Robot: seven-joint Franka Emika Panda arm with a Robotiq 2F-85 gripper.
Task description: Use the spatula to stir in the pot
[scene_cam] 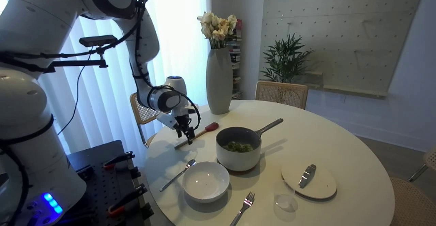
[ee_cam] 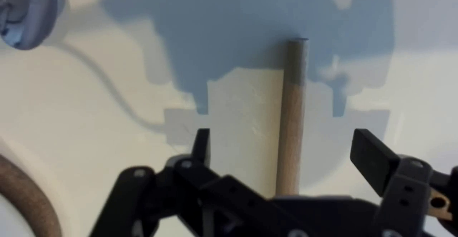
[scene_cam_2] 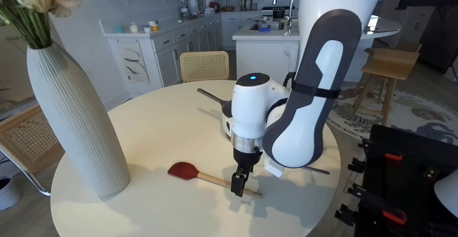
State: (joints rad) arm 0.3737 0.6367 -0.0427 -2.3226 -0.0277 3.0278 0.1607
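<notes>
The spatula (scene_cam: 212, 126) lies flat on the round table, its red head pointing away from the robot's base. In an exterior view its pale wooden handle (scene_cam_2: 211, 179) runs under my gripper (scene_cam_2: 239, 189). In the wrist view that handle (ee_cam: 290, 133) passes between the two widely parted fingers (ee_cam: 372, 162), touching neither. My gripper (scene_cam: 185, 138) is open, pointing down just above the handle. The pot (scene_cam: 238, 156), pale outside and dark inside with green contents, stands beside the spatula. In an exterior view the arm mostly hides it, though the pot's handle (scene_cam_2: 211, 95) shows.
A white bowl (scene_cam: 206, 181) and a spoon (scene_cam: 178, 175) sit nearer the base. Further along are a fork (scene_cam: 243, 206), a clear glass (scene_cam: 286, 198) and a plate (scene_cam: 325, 185) bearing a knife. A tall vase (scene_cam: 219, 83) of flowers rises beyond the spatula's head.
</notes>
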